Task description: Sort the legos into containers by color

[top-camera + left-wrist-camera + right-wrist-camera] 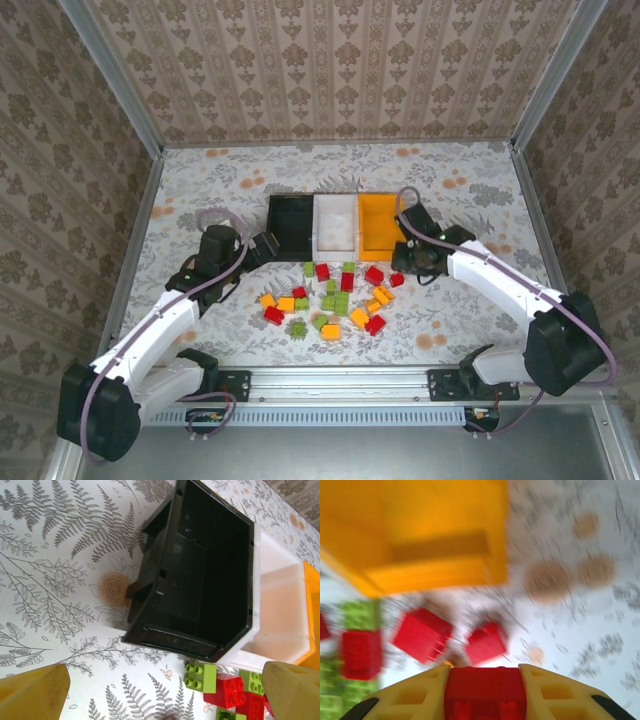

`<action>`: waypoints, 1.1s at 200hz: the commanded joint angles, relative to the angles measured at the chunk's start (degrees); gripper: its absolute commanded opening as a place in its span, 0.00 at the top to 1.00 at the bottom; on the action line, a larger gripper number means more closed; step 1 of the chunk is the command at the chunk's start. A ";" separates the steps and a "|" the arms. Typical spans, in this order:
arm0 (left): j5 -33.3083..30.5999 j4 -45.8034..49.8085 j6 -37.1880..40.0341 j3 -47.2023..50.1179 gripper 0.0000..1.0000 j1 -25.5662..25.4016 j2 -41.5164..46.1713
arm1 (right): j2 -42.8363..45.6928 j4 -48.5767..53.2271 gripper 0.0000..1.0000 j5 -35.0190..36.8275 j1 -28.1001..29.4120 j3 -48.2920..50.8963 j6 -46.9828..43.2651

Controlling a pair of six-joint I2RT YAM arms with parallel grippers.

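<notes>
White table covering [450, 190] printed with grey fern leaves and orange-brown rosettes [114, 587]. Beige damask-patterned wallpaper panels [330, 70] on three sides. Silver aluminium corner post [118, 75] between panels. Silver ribbed metal rail [340, 380] along the near edge.

A lab test cell — wallpapered panels [330, 60] in aluminium framing [112, 75].

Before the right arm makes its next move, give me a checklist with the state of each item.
1. Red brick gripped in the right hand: ok, clamped between both fingers.
2. Left hand free: ok, open, holding nothing.
3. Black bin ready: ok, empty.
4. White bin and orange bin ready: ok, both look empty.
5. Right wrist picture sharp: not ok, blurred.
6. Bin meant for red: cannot tell.
</notes>
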State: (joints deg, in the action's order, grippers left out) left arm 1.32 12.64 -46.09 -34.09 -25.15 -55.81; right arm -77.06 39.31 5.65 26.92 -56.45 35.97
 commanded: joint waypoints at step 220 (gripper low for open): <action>1.95 20.49 3.94 1.07 0.10 -6.02 0.93 | -16.41 -6.59 0.30 4.21 0.15 -13.50 -0.44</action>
State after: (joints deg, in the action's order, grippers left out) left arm 1.85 30.09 -41.45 -35.70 -28.67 -53.76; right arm -98.87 35.00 11.77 26.59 -75.79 33.45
